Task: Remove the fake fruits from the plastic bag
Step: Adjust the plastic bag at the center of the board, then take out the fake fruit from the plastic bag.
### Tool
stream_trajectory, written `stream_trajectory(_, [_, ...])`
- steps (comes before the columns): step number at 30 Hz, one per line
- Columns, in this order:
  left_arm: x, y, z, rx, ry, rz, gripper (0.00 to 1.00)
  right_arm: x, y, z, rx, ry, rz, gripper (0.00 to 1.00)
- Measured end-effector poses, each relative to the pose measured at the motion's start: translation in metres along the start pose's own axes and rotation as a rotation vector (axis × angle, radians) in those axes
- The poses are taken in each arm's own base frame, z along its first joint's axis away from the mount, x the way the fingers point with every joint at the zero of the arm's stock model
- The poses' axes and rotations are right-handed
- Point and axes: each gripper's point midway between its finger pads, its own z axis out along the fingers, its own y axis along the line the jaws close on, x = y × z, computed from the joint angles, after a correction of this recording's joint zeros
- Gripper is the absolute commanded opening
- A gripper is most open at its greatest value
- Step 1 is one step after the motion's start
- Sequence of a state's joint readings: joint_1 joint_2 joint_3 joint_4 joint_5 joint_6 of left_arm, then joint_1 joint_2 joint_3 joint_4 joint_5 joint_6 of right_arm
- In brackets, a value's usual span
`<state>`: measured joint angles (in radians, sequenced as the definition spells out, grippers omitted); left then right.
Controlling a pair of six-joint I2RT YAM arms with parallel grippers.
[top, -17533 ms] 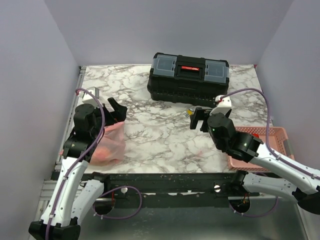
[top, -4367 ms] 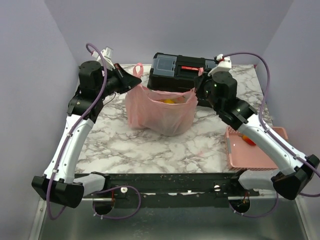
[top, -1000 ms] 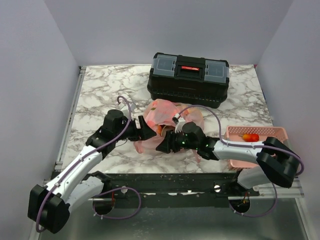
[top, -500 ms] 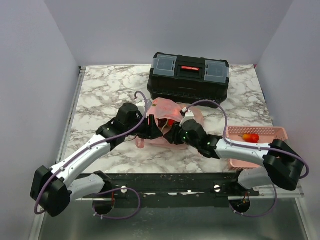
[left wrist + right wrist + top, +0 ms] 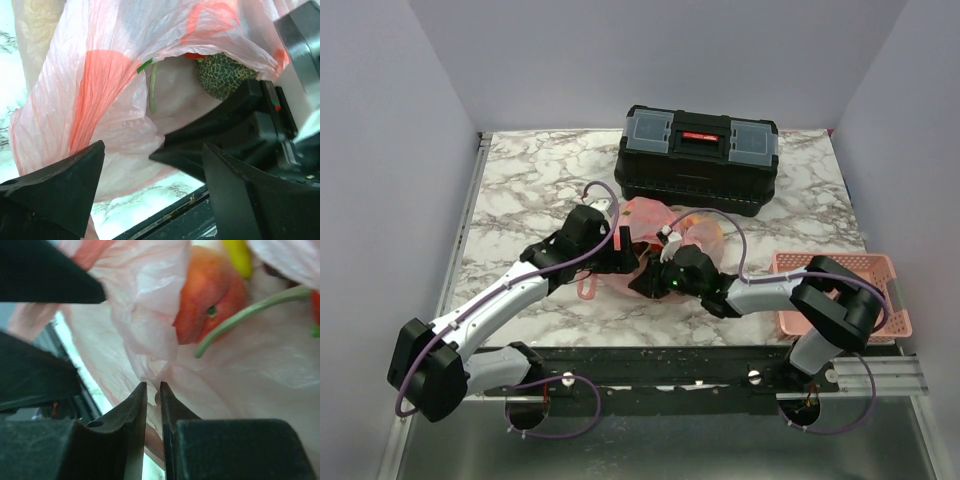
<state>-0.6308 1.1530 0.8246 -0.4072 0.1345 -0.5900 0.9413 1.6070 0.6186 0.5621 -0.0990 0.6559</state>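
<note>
Reading the red label on the black toolbox is not possible; the print is too small. My two arms reach low over the bench, wrists converging on the plastic bag lying just in front of the toolbox. My right pincer is clenched on a fold of bag film. My left pincer stands released, fingers wide, facing the bag. Bag contents visible: orange-red round fruit, yellow banana, green netted fruit.

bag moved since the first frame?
Yes. The bag shifted right and back toward the toolbox: it was well off to its left, and now lies just in front of it.
</note>
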Motion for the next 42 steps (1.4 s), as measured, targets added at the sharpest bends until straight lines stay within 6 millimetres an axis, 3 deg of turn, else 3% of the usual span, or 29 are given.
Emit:
stream_trajectory(3, [0.001,0.008,0.004,-0.039,0.002,-0.008,0.78,0.004,0.018,0.000,-0.117,0.005,0.011,0.18])
stream_trajectory(5, [0.004,0.014,0.010,-0.069,0.015,-0.013,0.71,0.004,0.028,0.000,-0.172,0.006,0.016,0.18])
stream_trajectory(10, [0.016,0.035,0.025,-0.164,0.065,-0.016,0.42,-0.001,0.043,-0.003,-0.244,-0.005,0.022,0.18])
stream_trajectory(13, [0.020,0.044,0.028,-0.205,0.077,-0.008,0.22,0.004,0.040,-0.005,-0.243,0.003,0.028,0.18])
stream_trajectory(16, [0.020,0.049,0.027,-0.230,0.076,0.000,0.10,0.011,0.032,-0.007,-0.210,0.017,0.035,0.22])
stream_trajectory(17, [0.019,0.051,0.027,-0.236,0.073,0.005,0.01,0.012,0.028,-0.008,-0.190,0.022,0.038,0.24])
stream_trajectory(23, [0.022,0.054,0.019,-0.220,0.016,0.008,0.00,-0.002,0.016,-0.019,-0.072,-0.007,0.015,0.35])
stream_trajectory(26, [0.028,0.058,0.011,-0.203,-0.027,-0.005,0.00,-0.018,0.022,-0.020,-0.058,-0.035,-0.010,0.42])
stream_trajectory(31, [0.033,0.059,0.005,-0.179,-0.071,-0.023,0.00,-0.054,0.040,-0.010,-0.060,-0.095,-0.052,0.42])
stream_trajectory(34, [0.030,0.058,0.005,-0.172,-0.094,-0.032,0.00,-0.066,0.044,0.001,-0.055,-0.115,-0.066,0.42])
stream_trajectory(42, [0.021,0.077,0.011,-0.279,-0.144,-0.058,0.00,-0.051,0.021,0.031,0.014,-0.057,-0.107,0.49])
